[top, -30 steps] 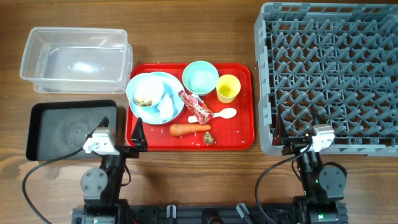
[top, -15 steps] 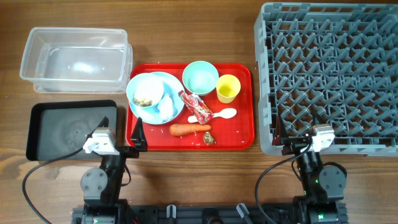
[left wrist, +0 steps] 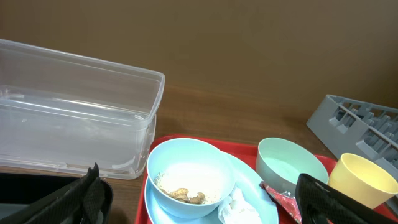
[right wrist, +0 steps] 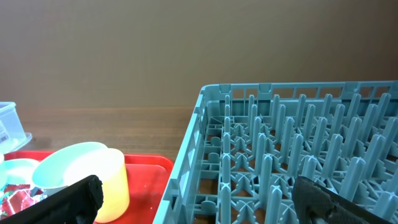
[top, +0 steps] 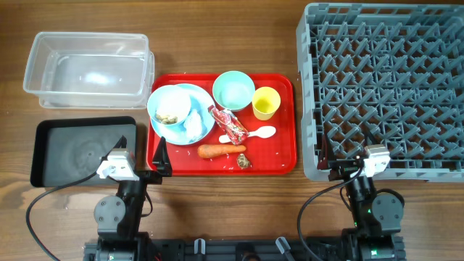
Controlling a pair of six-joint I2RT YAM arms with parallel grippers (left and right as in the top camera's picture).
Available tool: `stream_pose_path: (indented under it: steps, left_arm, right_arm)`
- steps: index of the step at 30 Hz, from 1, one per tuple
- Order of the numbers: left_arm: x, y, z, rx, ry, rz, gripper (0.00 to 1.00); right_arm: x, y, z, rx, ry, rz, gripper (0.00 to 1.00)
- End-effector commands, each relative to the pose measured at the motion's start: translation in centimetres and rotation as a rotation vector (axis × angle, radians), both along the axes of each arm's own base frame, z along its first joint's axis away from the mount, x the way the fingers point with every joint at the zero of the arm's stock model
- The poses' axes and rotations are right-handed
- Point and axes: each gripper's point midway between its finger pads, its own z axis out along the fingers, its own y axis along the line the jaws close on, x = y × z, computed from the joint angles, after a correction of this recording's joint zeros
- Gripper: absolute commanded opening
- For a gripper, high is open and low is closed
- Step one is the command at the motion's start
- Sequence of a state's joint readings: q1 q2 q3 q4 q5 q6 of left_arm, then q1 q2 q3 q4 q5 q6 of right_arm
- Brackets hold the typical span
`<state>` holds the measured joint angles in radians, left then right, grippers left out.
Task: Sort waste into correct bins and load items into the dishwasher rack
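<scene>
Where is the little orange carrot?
Seen from overhead, the carrot lies on the red tray, near the edge closest to the arms. The wrapper is just beyond it, and a brown scrap sits by its right end.

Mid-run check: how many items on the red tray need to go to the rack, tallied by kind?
Bowls: 2, the pale bowl and the mint-green bowl
Plate: 1
Cup: 1
Spoon: 1
Total: 5
</scene>
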<state>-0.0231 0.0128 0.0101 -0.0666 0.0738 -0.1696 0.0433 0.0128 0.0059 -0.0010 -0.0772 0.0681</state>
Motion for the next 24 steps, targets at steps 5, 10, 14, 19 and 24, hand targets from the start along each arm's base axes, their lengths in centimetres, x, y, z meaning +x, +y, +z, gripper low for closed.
stream_pose_path:
  steps: [5,10,14,19,24]
  left_arm:
    - [0.1,-0.1,-0.6,-0.03,0.025,-0.006,1.0]
    - [0.1,-0.1,0.1,-0.049,0.058,-0.003,1.0]
    - [0.4,-0.1,2.2,-0.084,0.136,0.002,1.0]
    - [1.8,-0.1,5.1,-0.081,0.318,0.01,1.0]
    - [3.6,-1.3,7.6,-0.097,0.558,-0.043,1.0]
  right_arm:
    - [-0.1,0.0,0.3,0.096,0.004,-0.001,1.0]
    - [-0.2,0.1,1.9,0.087,0.037,0.0,1.0]
    - [0.3,1.0,4.3,0.086,0.083,0.05,1.0]
    - [1.8,1.2,7.1,0.054,0.261,0.054,1.0]
    - [2.7,1.1,6.9,0.0,0.524,0.052,1.0]
